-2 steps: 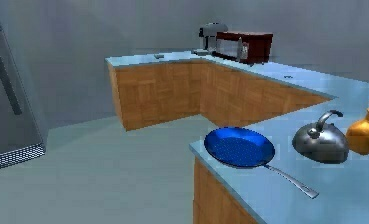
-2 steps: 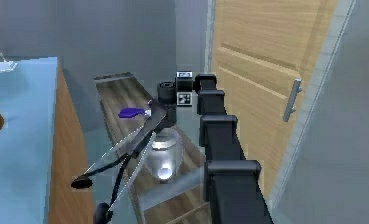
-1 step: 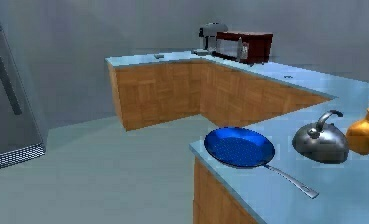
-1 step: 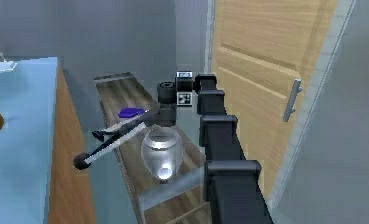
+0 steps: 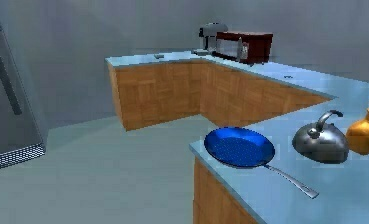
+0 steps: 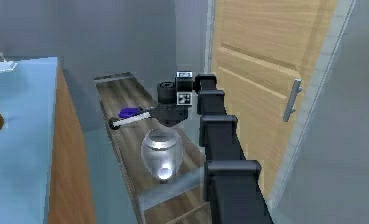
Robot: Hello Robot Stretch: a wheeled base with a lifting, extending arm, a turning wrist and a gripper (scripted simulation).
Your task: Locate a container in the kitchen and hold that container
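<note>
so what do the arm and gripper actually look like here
The arm is a black square bar built of stepped, boxy segments. At its far end sit two small white squares with black marks. Left of them is the gripper, a dark compact body with two thin fingers.

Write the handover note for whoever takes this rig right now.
Pincer: at the arm's far end by the wooden shelf; cannot tell whether it holds anything.
Things: silvery rounded jar stands on that shelf, lower in the arm side view than the pincer; small purple thing lies near the pincer. Kettle and blue pan sit on the counter.
Done: a container located, arm out toward it.
Left: get the jar held and lifted clear of the shelf.
</note>
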